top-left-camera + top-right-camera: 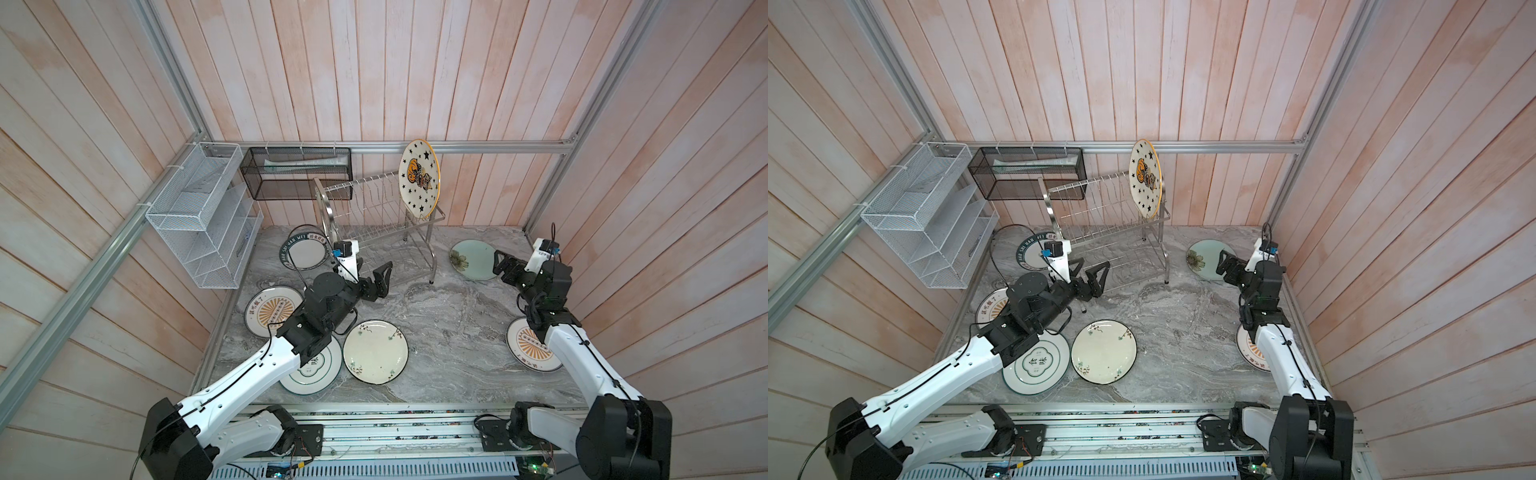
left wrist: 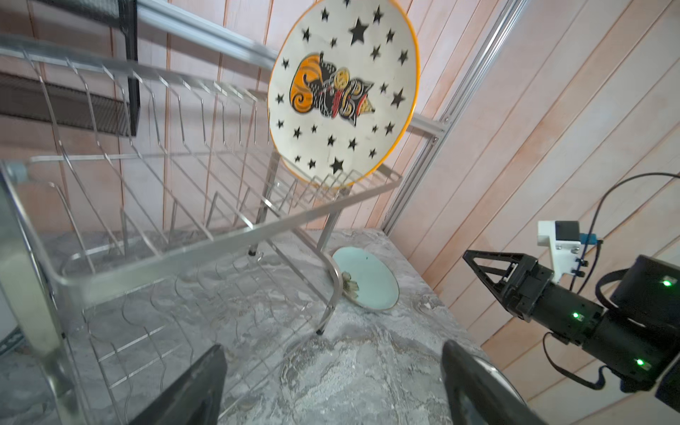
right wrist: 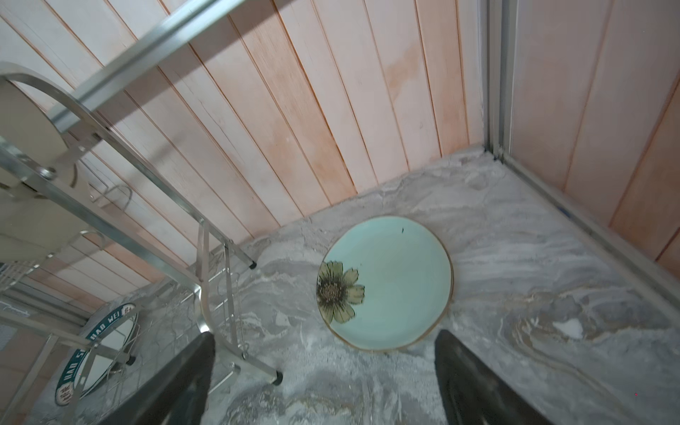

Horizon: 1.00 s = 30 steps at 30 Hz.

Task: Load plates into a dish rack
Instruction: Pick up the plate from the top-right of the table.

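Note:
The steel dish rack (image 1: 376, 216) stands at the back of the marble top. A star plate (image 1: 419, 178) stands upright in its upper tier at the right end, also clear in the left wrist view (image 2: 342, 92). Several plates lie flat: a pale blue flower plate (image 1: 473, 259) (image 3: 390, 283), a cream sprig plate (image 1: 375, 351), sunburst plates (image 1: 270, 311) (image 1: 530, 345), and lettered plates (image 1: 305, 251) (image 1: 318, 370). My left gripper (image 1: 372, 270) (image 2: 331, 368) hangs open and empty before the rack's lower tier. My right gripper (image 1: 500, 264) (image 3: 323, 353) is open and empty beside the blue plate.
A white mesh shelf unit (image 1: 203, 216) hangs on the left wall and a black mesh basket (image 1: 297, 174) on the back rail. Plank walls and aluminium posts close in the back and both sides. Bare marble (image 1: 449, 332) lies between the arms.

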Tool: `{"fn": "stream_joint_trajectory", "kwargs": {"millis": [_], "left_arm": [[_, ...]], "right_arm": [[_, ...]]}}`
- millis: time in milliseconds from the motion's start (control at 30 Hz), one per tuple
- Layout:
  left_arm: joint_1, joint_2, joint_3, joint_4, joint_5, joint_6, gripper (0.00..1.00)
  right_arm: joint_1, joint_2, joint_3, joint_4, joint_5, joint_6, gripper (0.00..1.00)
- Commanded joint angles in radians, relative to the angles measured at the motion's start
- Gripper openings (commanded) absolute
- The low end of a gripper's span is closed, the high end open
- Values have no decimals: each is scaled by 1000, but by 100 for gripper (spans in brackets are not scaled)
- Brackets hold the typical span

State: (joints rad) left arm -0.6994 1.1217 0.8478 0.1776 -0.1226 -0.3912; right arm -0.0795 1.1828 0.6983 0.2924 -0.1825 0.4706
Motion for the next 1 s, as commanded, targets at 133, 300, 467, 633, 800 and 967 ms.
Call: {"fn": "stream_joint_trajectory", "kwargs": {"millis": [133,300,467,633,800,967], "left_arm": [[-14,11,-86,79,44,-113,92],[-23,21,-90,86,30,-124,91],[-29,13,-95,81,16,-119,91],[-32,-7,-95,62,8,-117,91],[-33,-29,-108,56,3,-122,91],[-34,-30,-116,67,8,-128,90]], "right_arm": [[-131,148,-39,128,-191,160,93],[-200,297,-11,198,-270,244,86],[-241,456,103,184,-335,249,75],[-245,594,230,127,-362,223,69],[-246,711,328,77,-401,206,63],[-244,797,397,57,-417,198,56]]}}
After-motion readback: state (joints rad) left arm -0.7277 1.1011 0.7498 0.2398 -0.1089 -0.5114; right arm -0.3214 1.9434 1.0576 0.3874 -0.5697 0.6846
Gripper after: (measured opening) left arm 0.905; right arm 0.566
